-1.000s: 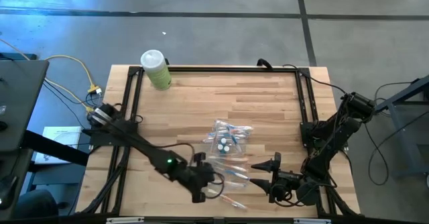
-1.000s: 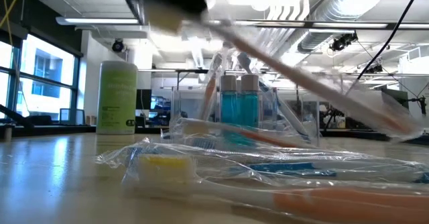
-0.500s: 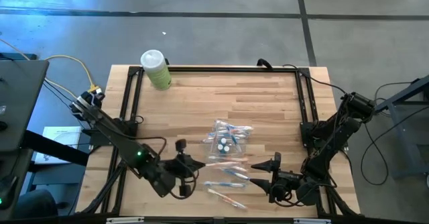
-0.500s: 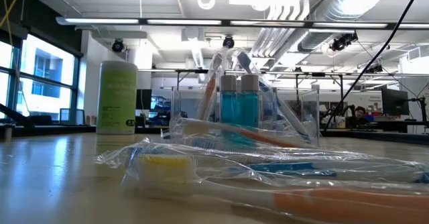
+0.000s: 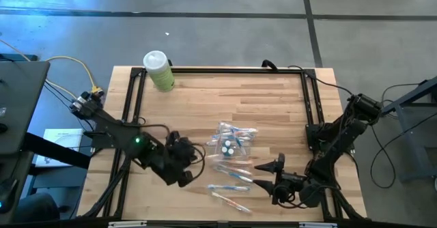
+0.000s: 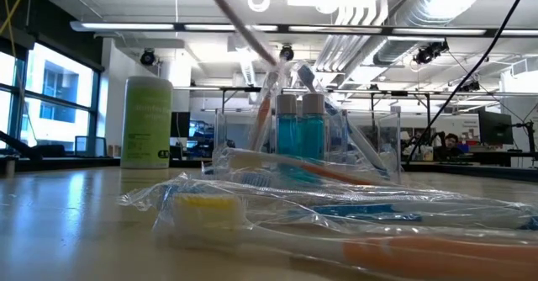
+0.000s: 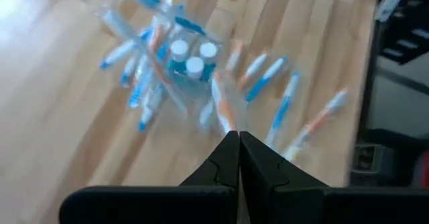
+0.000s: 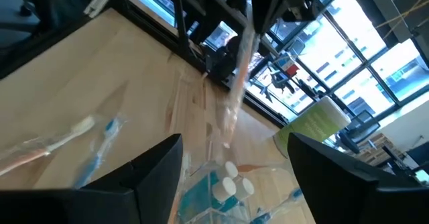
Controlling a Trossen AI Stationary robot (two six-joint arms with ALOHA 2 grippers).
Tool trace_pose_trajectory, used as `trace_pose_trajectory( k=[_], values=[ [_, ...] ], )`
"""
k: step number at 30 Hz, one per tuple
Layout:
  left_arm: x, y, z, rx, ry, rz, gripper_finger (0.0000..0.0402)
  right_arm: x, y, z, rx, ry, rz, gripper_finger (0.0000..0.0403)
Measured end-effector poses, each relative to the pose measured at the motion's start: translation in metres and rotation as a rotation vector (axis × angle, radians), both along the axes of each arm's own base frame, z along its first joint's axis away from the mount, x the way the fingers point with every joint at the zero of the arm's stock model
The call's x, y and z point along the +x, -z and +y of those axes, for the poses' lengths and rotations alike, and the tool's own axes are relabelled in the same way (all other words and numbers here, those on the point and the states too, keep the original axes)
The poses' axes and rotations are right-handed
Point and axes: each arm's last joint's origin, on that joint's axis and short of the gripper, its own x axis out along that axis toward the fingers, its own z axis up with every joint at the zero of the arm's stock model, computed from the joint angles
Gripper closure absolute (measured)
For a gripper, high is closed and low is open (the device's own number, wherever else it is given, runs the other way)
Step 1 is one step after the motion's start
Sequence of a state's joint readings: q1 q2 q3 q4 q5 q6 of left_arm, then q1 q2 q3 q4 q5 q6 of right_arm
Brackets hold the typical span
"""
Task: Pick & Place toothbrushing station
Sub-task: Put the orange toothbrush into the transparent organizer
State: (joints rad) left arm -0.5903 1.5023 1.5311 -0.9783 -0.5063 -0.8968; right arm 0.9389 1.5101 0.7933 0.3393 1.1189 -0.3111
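The table is a pale wood butcher-block top edged by a black frame, standing on a grey concrete floor with dark seams. At the upper left of the high view a pale green bottle with a white cap stands near the table's far corner; yellow cables trail off to the left.

The toothbrushing station sits right of centre in the high view: a clear holder with three white-capped tubes of blue liquid, brushes leaning in it. More wrapped toothbrushes lie loose below it, toward the lower edge, blue and orange marked.

The left gripper is at lower centre-left, just left of the loose brushes, its fingers clenched together; in the left wrist view a slim orange-handled toothbrush runs out from their tips, pinched between them. The right gripper rests at lower right, spread wide and holding nothing.

The low view looks across the table into a bright workshop with ceiling ducts, tall windows at left and benches behind.
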Motion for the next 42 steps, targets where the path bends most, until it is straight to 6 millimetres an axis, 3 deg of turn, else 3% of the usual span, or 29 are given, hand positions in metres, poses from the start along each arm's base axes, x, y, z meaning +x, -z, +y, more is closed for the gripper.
trace_pose_trajectory(
  k=[8,16,26,33,42],
  values=[
    [0.013,-0.007,0.046,-0.188,-0.14,0.145,0.0399,0.007,0.004,-0.006,0.031,-0.005,0.03,0.014],
    [0.027,-0.007,0.083,-0.299,-0.2,0.172,0.0399,0.011,0.005,-0.01,0.051,-0.006,0.044,0.014],
    [0.032,-0.008,0.093,-0.453,-0.234,0.184,0.0399,0.012,0.006,-0.012,0.041,0.0,0.054,0.014],
    [0.049,-0.004,0.087,-0.546,-0.164,0.146,0.0399,0.012,0.006,-0.012,0.04,0.001,0.055,0.014],
    [0.058,0.005,0.093,-0.553,-0.155,0.188,0.0399,0.011,0.008,-0.012,0.047,0.006,0.064,0.014]
  ],
)
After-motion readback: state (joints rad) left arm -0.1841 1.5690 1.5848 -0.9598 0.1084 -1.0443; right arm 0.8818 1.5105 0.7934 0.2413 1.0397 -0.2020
